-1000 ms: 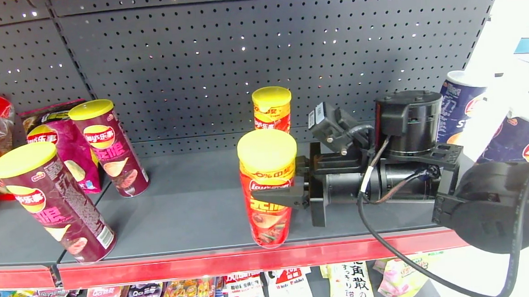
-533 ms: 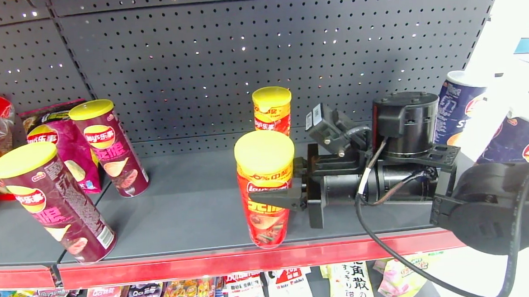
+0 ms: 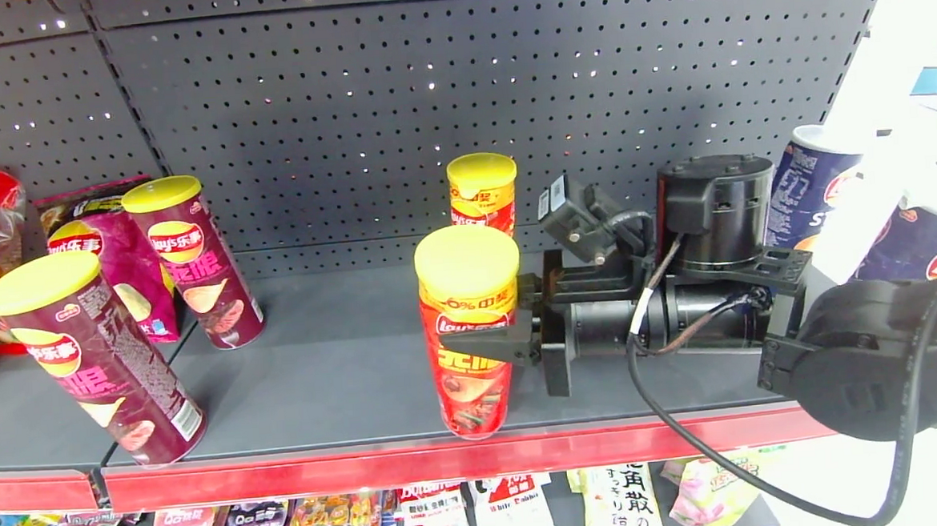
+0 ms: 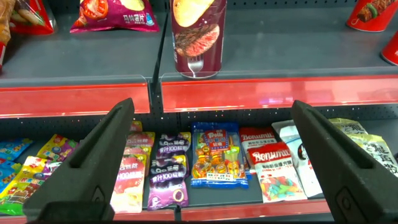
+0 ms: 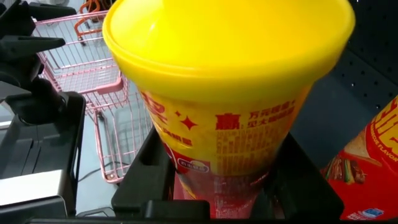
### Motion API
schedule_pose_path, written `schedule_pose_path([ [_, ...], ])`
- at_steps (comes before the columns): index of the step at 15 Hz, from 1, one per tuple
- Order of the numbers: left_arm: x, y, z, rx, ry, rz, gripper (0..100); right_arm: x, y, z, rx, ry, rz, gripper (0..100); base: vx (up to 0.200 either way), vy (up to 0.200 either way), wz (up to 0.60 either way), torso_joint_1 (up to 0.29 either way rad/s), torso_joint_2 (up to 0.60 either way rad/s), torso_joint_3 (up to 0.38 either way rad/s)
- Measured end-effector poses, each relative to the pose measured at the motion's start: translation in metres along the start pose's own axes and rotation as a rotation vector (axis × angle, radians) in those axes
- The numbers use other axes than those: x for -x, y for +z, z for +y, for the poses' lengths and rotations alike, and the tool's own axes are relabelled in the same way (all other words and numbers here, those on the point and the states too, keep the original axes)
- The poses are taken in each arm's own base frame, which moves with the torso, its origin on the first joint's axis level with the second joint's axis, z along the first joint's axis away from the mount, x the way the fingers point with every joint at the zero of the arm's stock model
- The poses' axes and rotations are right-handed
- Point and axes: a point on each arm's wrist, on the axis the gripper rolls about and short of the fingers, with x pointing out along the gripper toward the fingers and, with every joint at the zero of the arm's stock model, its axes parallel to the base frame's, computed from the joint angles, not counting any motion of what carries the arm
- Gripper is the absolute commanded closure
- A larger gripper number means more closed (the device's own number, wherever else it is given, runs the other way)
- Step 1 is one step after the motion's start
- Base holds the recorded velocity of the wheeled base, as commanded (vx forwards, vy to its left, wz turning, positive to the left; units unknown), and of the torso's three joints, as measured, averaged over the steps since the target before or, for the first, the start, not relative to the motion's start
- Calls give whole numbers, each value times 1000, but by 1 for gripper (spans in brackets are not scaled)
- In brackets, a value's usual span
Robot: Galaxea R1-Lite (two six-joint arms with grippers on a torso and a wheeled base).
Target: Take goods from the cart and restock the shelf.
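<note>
A red chip can with a yellow lid (image 3: 467, 261) is upright at the front edge of the grey shelf (image 3: 345, 358). My right gripper (image 3: 487, 320) is shut on its middle, coming in from the right. The right wrist view has the same can (image 5: 230, 93) between the black fingers (image 5: 149, 177). I cannot tell whether its base touches the shelf. A second red can (image 3: 482, 192) stands behind it at the back panel. My left gripper (image 4: 211, 155) hangs open and holds nothing, in front of the lower shelf's snack packets (image 4: 214, 155).
Two purple cans (image 3: 88, 355) (image 3: 191, 257) and a purple bag (image 3: 111, 250) stand on the left. Blue cans (image 3: 813, 185) crowd the right end behind my arm. Bare shelf lies between the purple and red cans. A pink cart (image 5: 93, 81) is behind.
My right gripper has barely moved with the red can in it. Nothing else on the shelf has moved.
</note>
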Motion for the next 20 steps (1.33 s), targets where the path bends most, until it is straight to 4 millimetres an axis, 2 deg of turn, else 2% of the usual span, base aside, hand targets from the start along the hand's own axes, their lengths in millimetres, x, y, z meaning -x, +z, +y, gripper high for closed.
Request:
schedule_pose_path([
  [9, 0, 0, 0, 0, 0, 0, 0, 5, 5, -6, -14, -29, 18, 100, 0, 0, 0, 0, 0, 0],
  [20, 0, 0, 0, 0, 0, 0, 0, 5, 1, -3, -22, -23, 30, 100, 0, 0, 0, 0, 0, 0],
])
